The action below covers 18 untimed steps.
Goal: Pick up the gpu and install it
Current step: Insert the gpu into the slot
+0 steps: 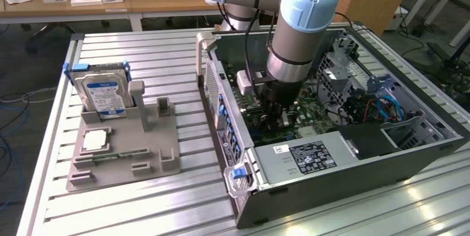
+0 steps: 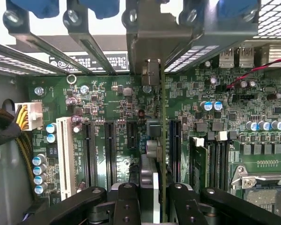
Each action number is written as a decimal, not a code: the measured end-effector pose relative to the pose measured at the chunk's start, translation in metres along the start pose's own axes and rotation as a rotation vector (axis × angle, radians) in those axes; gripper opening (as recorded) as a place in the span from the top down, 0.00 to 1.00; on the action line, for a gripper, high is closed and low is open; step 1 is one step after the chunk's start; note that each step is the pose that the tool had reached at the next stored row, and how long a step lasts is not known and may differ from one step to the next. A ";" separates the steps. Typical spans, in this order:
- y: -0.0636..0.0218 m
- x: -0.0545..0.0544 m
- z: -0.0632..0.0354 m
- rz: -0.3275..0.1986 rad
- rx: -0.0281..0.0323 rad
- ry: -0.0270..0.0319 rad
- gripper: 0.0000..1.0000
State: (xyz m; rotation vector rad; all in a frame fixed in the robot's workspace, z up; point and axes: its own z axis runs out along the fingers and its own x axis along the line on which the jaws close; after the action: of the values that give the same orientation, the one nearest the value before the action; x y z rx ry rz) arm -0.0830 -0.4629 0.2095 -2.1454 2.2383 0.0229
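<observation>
The gpu (image 2: pixel 162 140) shows edge-on in the wrist view as a thin green-edged card with a silvery metal bracket (image 2: pixel 151 70) at its far end. It stands upright just over the green motherboard (image 2: pixel 107 93), beside the black expansion slots (image 2: pixel 89 150). My gripper (image 2: pixel 154 192) is shut on the gpu, with one black finger on each face. In the exterior view the gripper (image 1: pixel 276 116) reaches down into the open computer case (image 1: pixel 353 186), above the motherboard.
Memory sticks (image 2: pixel 199 164) and the processor socket (image 2: pixel 267 183) lie close beside the card. The case's rear slot frame (image 2: pixel 84 42) is just past the bracket. A power supply (image 1: pixel 309 156) fills the case's near end. Outside, a grey fixture (image 1: pixel 147 153) holds a hard drive (image 1: pixel 103 90) and a small square chip (image 1: pixel 96 140).
</observation>
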 end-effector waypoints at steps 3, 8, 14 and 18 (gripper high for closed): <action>0.0000 0.000 0.0002 0.000 0.0001 -0.0002 0.72; 0.0000 0.000 0.0002 0.000 0.0001 -0.0003 0.72; -0.0001 0.000 -0.0035 0.000 0.0004 -0.0005 0.66; -0.0004 -0.001 -0.0184 0.000 0.0034 -0.0006 0.66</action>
State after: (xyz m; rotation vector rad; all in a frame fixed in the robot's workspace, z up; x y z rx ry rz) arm -0.0829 -0.4629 0.2279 -2.1437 2.2360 0.0197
